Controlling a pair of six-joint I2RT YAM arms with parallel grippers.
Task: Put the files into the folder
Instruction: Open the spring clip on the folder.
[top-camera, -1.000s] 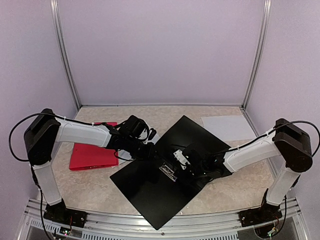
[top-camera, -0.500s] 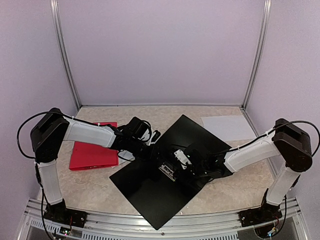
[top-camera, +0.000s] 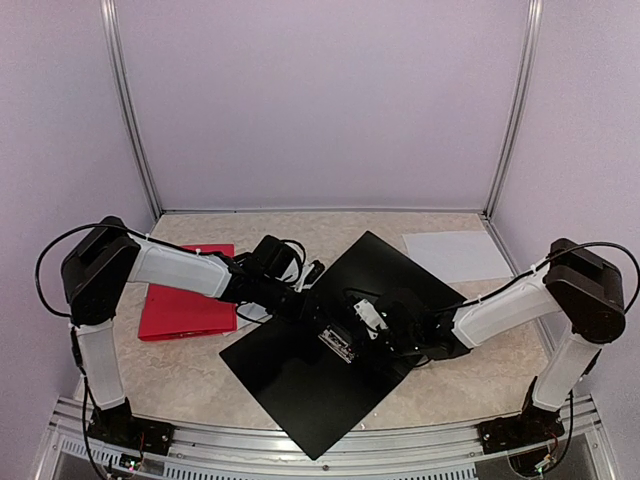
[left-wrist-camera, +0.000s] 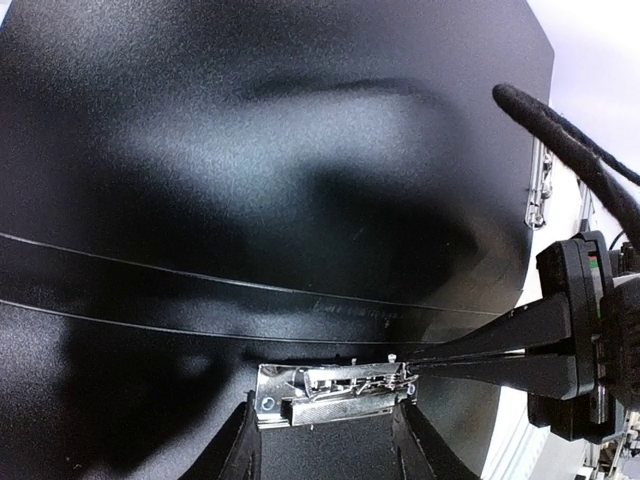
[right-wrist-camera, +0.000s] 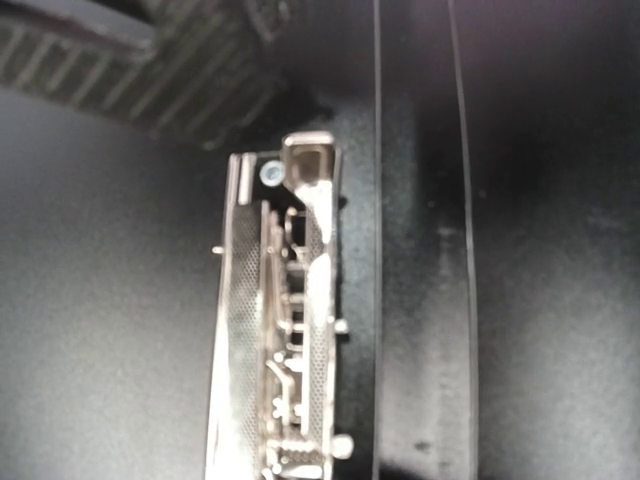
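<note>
A black folder (top-camera: 300, 390) lies open and flat in the middle, and its metal clip (top-camera: 340, 345) sits beside the spine creases. My left gripper (left-wrist-camera: 328, 445) is open just short of the clip (left-wrist-camera: 335, 390), its fingers not touching it. My right gripper (left-wrist-camera: 425, 362) reaches in from the right, shut and empty. Its tip touches the clip's right end. The right wrist view shows the clip (right-wrist-camera: 285, 330) close up, but not my own fingers. One white file (top-camera: 455, 255) lies at the back right. Another sheet (top-camera: 255, 312) peeks out under my left arm.
A red folder (top-camera: 185, 300) lies shut at the left, behind my left arm. The purple walls stand close on three sides. Both arms' cables loop along the tops of the arms.
My left arm has reached further right, bringing its fingers nearer the clip. My right gripper has closed and edged slightly right.
</note>
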